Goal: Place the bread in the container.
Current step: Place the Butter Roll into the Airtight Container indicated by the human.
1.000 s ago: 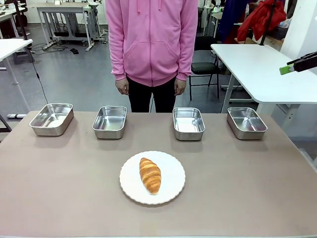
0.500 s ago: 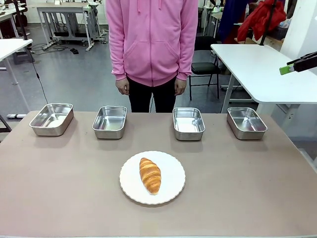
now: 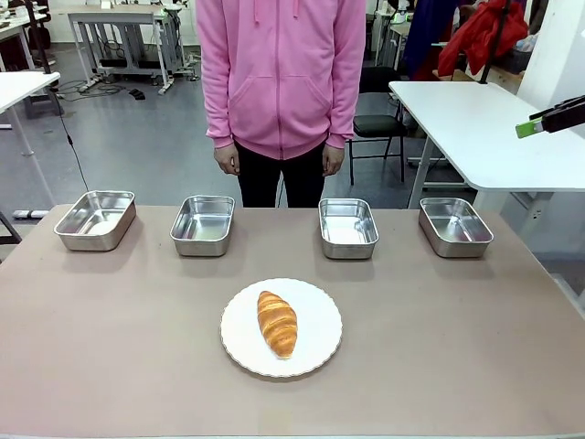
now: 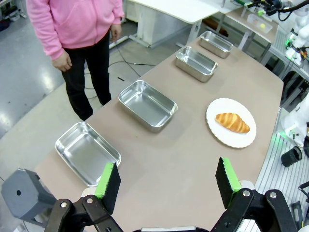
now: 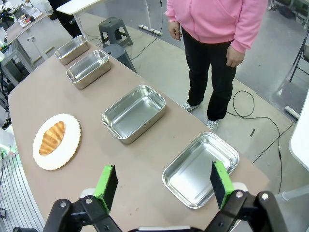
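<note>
Golden-brown ridged croissant (image 3: 277, 323) lies on a round white scallop-edged plate (image 3: 322, 315), mid-table on the robot's side of the brown table (image 3: 475, 338). Its long axis runs roughly toward the person. Four shiny shallow rectangular stainless-steel pans (image 3: 202, 224) sit in a row along the far edge, all empty, well apart from the plate. Person in a pink hoodie (image 3: 279, 73) stands behind the row, hands hanging at sides, pointing at nothing.

Left gripper (image 4: 167, 181): fingers spread wide, nothing between them, high over the table's left end. Right gripper (image 5: 163, 183): spread wide too, empty, high over the right end. Neither is near the croissant, so the pick looks not yet begun.

Risks:
- Four look-alike pans and no cue showing. Which one is the container can't be told, so a wrong-pan drop is likely.
- The croissant looks soft and flaky. A hard squeeze would crush it, and a grip on a tapered end could slip.
- A low descent could catch the plate rim and skid or tip the plate.
- A release off-centre could leave the croissant across a pan's rim.
- The pans look light and sit near the far edge, so a bump could shove one off.
</note>
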Controlling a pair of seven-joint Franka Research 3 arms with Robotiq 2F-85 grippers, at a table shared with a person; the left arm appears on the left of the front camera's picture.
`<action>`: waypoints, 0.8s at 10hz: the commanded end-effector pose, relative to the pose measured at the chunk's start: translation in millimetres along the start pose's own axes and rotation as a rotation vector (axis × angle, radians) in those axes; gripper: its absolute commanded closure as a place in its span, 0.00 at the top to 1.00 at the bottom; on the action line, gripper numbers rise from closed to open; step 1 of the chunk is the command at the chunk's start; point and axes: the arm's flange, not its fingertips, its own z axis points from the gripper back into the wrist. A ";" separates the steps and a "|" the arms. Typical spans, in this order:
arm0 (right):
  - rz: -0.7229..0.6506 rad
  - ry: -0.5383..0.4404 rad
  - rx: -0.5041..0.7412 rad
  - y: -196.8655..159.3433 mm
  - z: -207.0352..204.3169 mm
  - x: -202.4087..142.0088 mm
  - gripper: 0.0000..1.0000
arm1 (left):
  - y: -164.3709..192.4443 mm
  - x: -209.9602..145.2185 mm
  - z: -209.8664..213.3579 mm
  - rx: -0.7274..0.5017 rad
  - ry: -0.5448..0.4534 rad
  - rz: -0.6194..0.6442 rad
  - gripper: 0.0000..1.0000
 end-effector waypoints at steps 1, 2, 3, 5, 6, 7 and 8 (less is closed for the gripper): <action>0.002 -0.002 0.002 1.0 -0.8 0.3 1.00 | -0.7 1.4 0.0 0.001 -0.004 -0.004 1.00; 0.002 -0.002 0.002 1.0 -0.8 0.3 1.00 | -0.7 1.4 0.0 0.001 -0.004 -0.004 1.00; 0.002 -0.002 0.002 1.0 -0.8 0.3 1.00 | -0.7 1.4 0.0 0.001 -0.004 -0.004 1.00; 0.002 -0.002 0.002 1.0 -0.8 0.3 1.00 | -0.7 1.4 0.0 0.001 -0.004 -0.004 1.00; 0.002 -0.002 0.002 1.0 -0.8 0.3 1.00 | -0.7 1.4 0.0 0.001 -0.004 -0.004 1.00; 0.002 -0.002 0.002 1.0 -0.8 0.3 1.00 | -0.7 1.4 0.0 0.001 -0.004 -0.004 1.00; 0.002 -0.002 0.002 1.0 -0.8 0.3 1.00 | -0.7 1.4 0.0 0.001 -0.004 -0.004 1.00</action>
